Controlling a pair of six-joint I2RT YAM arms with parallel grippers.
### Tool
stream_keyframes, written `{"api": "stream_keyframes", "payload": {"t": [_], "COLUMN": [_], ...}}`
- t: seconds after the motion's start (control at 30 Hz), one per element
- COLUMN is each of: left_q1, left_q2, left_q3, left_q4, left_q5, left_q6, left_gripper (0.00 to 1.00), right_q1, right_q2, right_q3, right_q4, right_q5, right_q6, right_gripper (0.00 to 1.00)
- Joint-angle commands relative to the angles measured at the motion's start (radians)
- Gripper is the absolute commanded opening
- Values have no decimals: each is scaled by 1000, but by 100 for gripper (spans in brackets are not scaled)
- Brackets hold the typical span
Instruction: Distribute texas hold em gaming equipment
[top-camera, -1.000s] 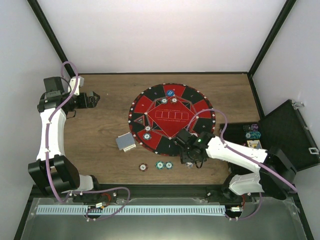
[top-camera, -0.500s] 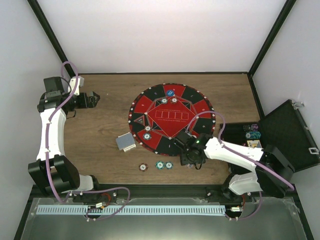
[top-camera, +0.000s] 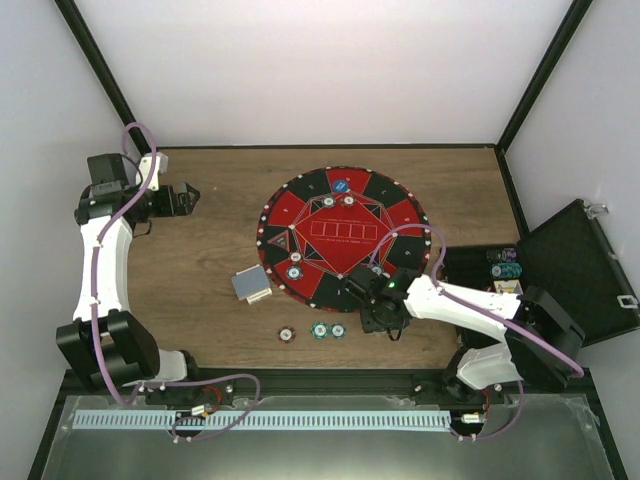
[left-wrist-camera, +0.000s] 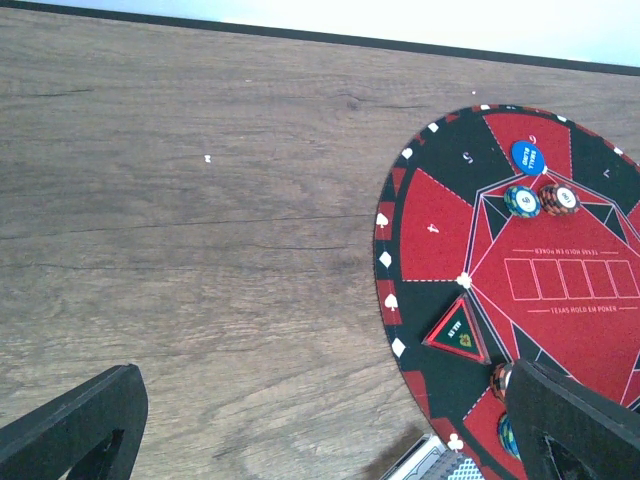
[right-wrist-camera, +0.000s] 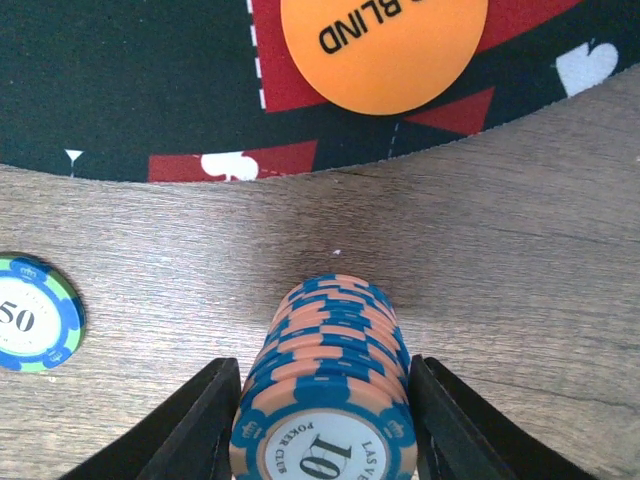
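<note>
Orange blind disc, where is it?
Right wrist view, top centre: the orange disc lies on the mat's edge, just beyond the chip stack between the jaws of the right gripper.

top: overhead, far | wrists: low, close | shared: mat (top-camera: 343, 236)

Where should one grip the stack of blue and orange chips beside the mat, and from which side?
Grip the chip stack by its round striped sides, from straight above. It stands upright on the table, so a squeeze across opposite sides holds every chip together.

White walls (top-camera: 300, 70), black corner posts (top-camera: 97, 75); wood-grain table (top-camera: 210, 250), even light.
</note>
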Motion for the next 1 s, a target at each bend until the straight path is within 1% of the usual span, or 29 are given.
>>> {"api": "stream_keyframes", "payload": {"t": [0.0,0.17,0.33,0.47,0.63,0.77,0.97], "left_q1": [4,4,4,4,4,5,4], "left_q2": [-6,-8,-9,-10,-12,-14,-19], "left_q3": [-7,-7,-7,-7,-4,-2,-4], "left_q4": [20,21,19,19,17,17,8], "left_q5": [13,13,13,13,11,13,9], "left_q6": [1,0,0,-1,-1,0,0], "left_gripper": [100,100,100,100,100,100,100], "right_q1": [11,10,11,11,10,11,3], "right_q2": [-6,-14,-27,-31,-19,37,249], "right_q3": [-1,8,48,94,194,307,537], "right_q4": [-8,-20,-58,-87,-113,-108,-34], "right_q5": [18,26,48,59,75,107,145], "right_q6": [15,20,15,6,-17,-71,-188], "right_gripper": [45,35,31,24,23,23,23]}}
